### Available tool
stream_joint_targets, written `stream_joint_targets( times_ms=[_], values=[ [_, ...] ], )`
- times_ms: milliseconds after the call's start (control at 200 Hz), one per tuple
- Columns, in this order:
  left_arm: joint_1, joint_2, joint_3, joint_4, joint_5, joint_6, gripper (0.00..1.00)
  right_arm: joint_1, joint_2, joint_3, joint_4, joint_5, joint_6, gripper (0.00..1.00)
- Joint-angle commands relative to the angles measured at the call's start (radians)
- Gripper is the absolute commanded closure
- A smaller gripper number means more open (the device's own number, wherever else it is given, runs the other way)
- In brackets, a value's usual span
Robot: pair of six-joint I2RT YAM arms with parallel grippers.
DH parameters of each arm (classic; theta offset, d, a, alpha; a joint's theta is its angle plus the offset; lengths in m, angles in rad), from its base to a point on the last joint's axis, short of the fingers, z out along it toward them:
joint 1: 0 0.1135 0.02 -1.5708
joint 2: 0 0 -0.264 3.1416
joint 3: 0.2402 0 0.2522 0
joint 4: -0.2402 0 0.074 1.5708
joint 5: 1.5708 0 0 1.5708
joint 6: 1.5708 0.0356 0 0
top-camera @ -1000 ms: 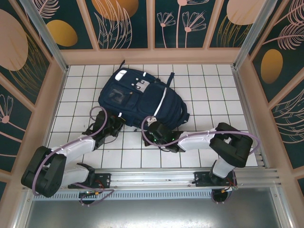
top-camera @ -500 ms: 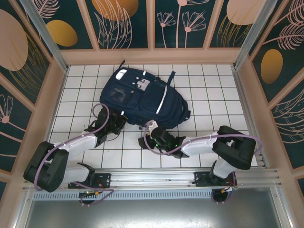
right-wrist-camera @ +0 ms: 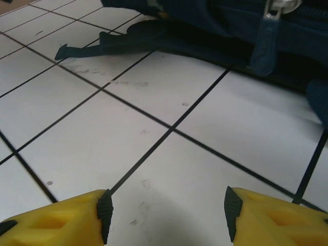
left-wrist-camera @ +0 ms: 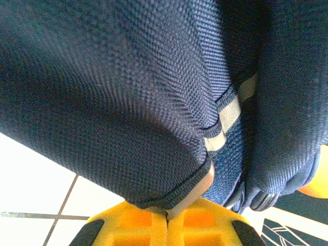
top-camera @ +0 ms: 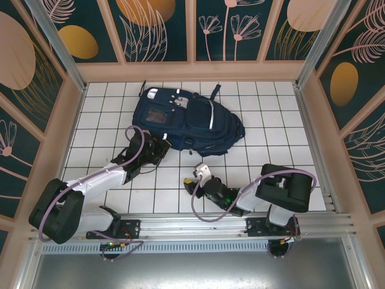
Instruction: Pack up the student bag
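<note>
Student bag (top-camera: 183,120) lies flat on the far part of our white tiled table (top-camera: 264,120). Our left gripper (left-wrist-camera: 168,218) is pinched on a fabric hem at the bag's near edge. Our right gripper (right-wrist-camera: 166,205) hangs spread above bare tiles, near the bag but not touching it.

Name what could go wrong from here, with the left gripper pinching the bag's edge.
1. The left gripper is shut on only a thin fabric edge of the student bag; a pull may slip it free.
2. The right gripper hangs open over the tiled table, apart from the bag, so nothing braces the bag and it may drag.
3. The loose strap on the tiles could snag that gripper.
</note>
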Motion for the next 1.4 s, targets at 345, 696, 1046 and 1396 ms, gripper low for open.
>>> stream_joint_targets(
  times_ms=[345,696,1046,1396],
  values=[
    [-0.005,-0.020,-0.002,0.138,0.024,-0.025,1.00,-0.149,0.116,0.081,0.232,-0.080,-0.112,0.40],
    [-0.005,-0.012,-0.024,0.158,0.038,-0.027,1.00,-0.219,0.188,0.167,0.242,-0.121,-0.120,0.43],
    [-0.005,-0.012,-0.039,0.168,0.037,-0.027,1.00,-0.259,0.188,0.189,0.249,-0.234,-0.101,0.74],
    [-0.005,-0.015,-0.049,0.161,0.018,-0.018,1.00,-0.259,0.129,0.130,0.244,-0.278,-0.083,1.00]
  ],
)
